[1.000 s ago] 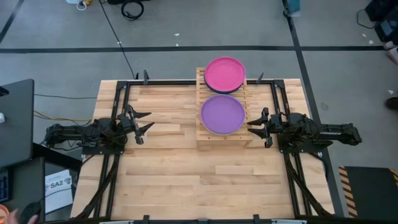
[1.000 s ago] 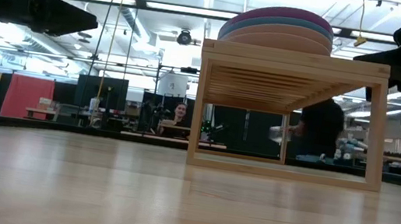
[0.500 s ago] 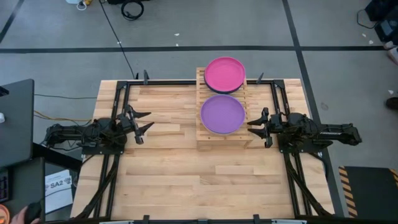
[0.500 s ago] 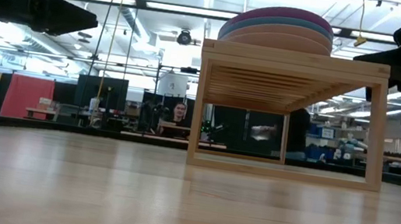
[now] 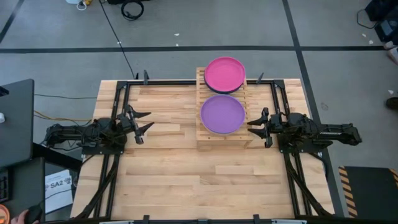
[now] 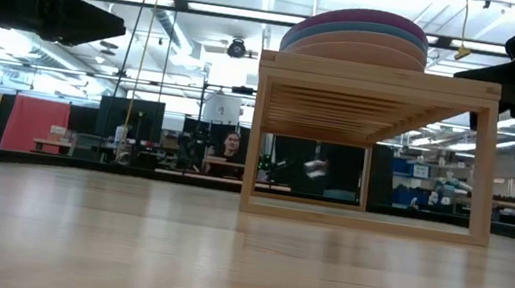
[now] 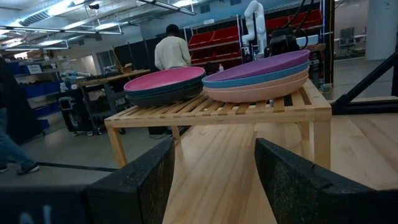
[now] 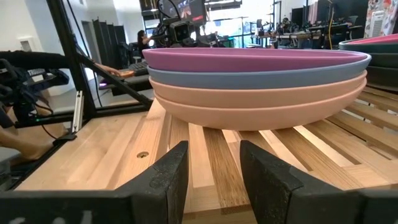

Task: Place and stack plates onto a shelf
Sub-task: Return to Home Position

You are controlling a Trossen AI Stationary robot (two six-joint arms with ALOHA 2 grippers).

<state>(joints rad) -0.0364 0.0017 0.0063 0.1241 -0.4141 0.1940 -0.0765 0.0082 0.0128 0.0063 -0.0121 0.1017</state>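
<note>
The plates are held in two stacks on the shelf (image 5: 224,139), which stands at the far middle of the counter (image 5: 186,174). In the nearer stack, a purple plate (image 5: 222,114) is seen on top, with a blue plate (image 8: 249,77) under it and two salmon pink plates (image 8: 249,102) at the bottom. In the farther stack, a magenta plate (image 5: 224,74) is set on a dark plate (image 7: 163,94), whose rim shows just beneath it. Both stacks are laid flat on the slats, close together; whether they touch cannot be told.

The right pincer (image 5: 252,127) is held just beside the shelf, with the nearer stack directly ahead of it. Its fingers (image 8: 158,180) are parted by a narrow gap, and nothing is gripped. The left pincer (image 5: 149,121) is held on the other side, well apart from the shelf, with bare counter ahead of it and both stacks beyond. Its fingers (image 7: 134,183) are about half open, and nothing is held between them.
</note>
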